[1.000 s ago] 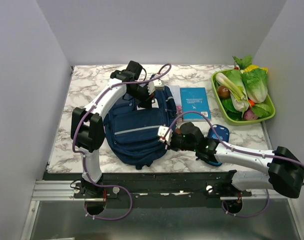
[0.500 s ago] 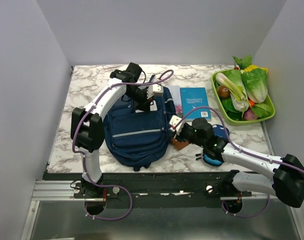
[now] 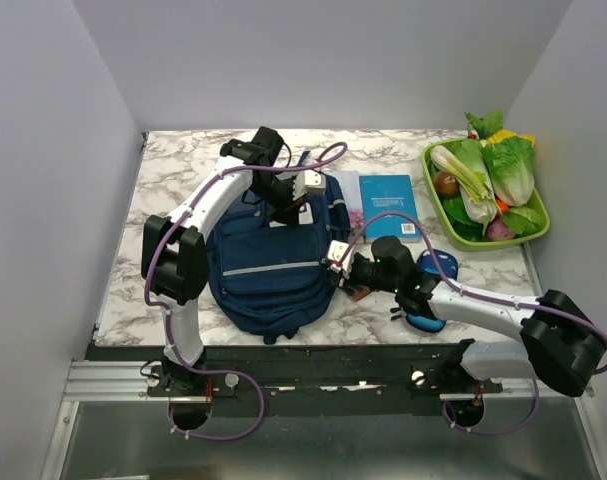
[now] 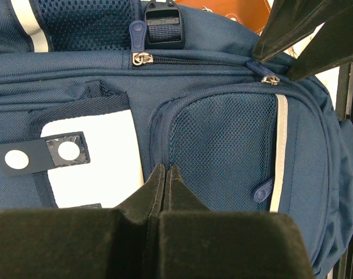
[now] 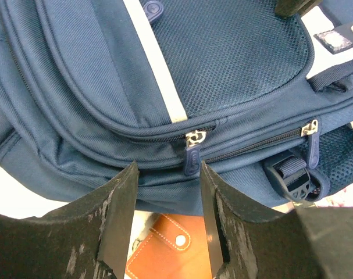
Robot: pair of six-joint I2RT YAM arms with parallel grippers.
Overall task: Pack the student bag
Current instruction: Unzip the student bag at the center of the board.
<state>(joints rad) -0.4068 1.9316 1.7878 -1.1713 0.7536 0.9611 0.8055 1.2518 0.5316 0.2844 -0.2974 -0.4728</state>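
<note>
The student bag [image 3: 268, 265] lies flat on the marble table, navy with a white patch [image 4: 95, 157] and mesh pocket. My left gripper [image 3: 291, 208] sits on its upper part. Its fingers are pressed together on a fold of fabric between the patch and the mesh pocket, as the left wrist view [image 4: 164, 168] shows. My right gripper [image 3: 339, 262] is open at the bag's right side. In the right wrist view [image 5: 167, 168] its jaws stand on either side of a blue zipper pull [image 5: 192, 158] without touching it. A brown leather wallet [image 5: 164, 250] lies under that gripper.
A teal book [image 3: 388, 205] lies right of the bag. A blue pencil case [image 3: 435, 266] lies under the right arm. A green tray [image 3: 528, 236] of vegetables stands at the far right. The wallet [image 3: 359, 290] lies beside the bag's right edge.
The bag has settled flatter and a little left. My right gripper drew back to the right off the bag, then moved left again to its side zipper. The left gripper stayed put.
</note>
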